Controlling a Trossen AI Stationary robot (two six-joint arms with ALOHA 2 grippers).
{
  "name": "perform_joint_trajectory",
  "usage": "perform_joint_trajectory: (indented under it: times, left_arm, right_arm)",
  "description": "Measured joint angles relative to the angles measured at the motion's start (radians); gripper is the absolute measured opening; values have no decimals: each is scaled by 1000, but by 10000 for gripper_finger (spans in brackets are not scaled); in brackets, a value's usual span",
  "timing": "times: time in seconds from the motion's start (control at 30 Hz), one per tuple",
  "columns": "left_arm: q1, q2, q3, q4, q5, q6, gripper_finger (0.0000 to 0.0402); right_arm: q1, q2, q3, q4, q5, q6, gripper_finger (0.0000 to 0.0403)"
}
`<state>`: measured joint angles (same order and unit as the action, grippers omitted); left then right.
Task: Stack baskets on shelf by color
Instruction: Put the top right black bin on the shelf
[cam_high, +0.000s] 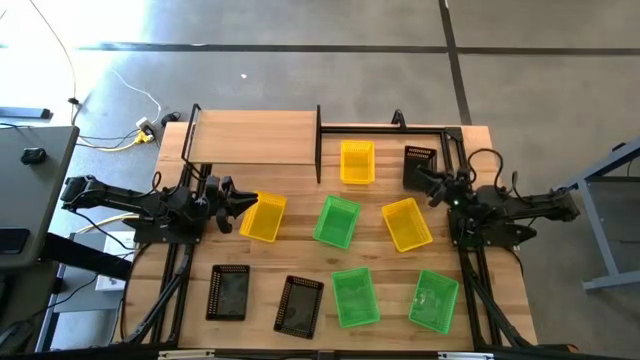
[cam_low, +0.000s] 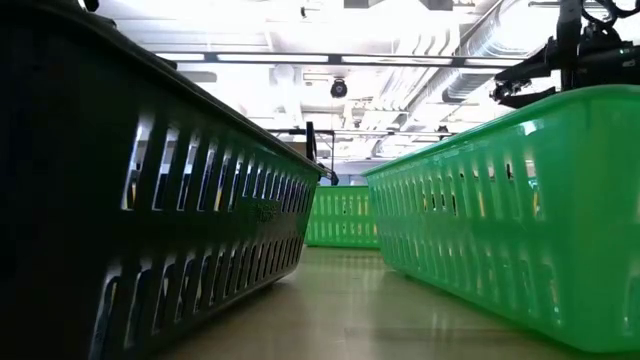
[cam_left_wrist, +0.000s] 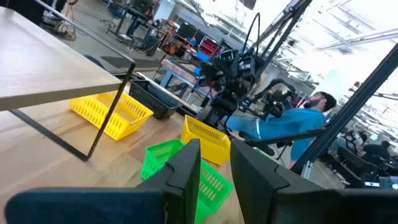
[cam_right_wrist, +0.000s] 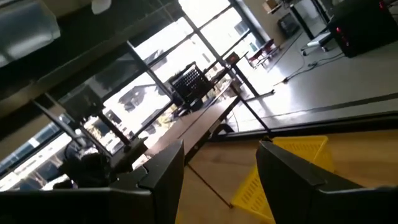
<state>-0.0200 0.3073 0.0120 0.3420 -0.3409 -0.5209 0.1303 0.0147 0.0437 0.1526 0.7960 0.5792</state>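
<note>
Nine baskets lie on the plank table. Yellow ones (cam_high: 356, 162) (cam_high: 263, 217) (cam_high: 407, 224) and a green one (cam_high: 336, 221) sit mid-table. Two green (cam_high: 355, 297) (cam_high: 434, 300) and two black (cam_high: 228, 292) (cam_high: 300, 305) sit along the near edge, and one black (cam_high: 419, 165) at the far right. The shelf (cam_high: 250, 135) stands at the far left with a bare top. My left gripper (cam_high: 238, 200) (cam_left_wrist: 217, 180) hovers open beside the left yellow basket. My right gripper (cam_high: 432, 185) (cam_right_wrist: 224, 180) hovers open near the far black basket. Neither holds anything.
A black frame rail (cam_high: 385, 128) runs along the far edge right of the shelf. In the low view a black basket (cam_low: 150, 200) and a green one (cam_low: 500, 210) flank a strip of bare table. A person (cam_left_wrist: 292, 121) sits beyond the table's right side.
</note>
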Motion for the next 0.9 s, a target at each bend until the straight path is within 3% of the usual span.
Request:
perform_joint_trajectory:
  times: [0.23,0.43,0.67,0.9]
  left_arm:
    - [0,0,0,0,0,-3,78]
    - [0,0,0,0,0,-4,78]
    - [0,0,0,0,-22,-142,78]
    - [0,0,0,0,-22,-141,78]
  right_arm:
    - [0,0,0,202,20,-131,185]
    - [0,13,83,182,26,-222,185]
    - [0,132,267,-17,115,-318,185]
    - [0,294,469,-404,171,-135,185]
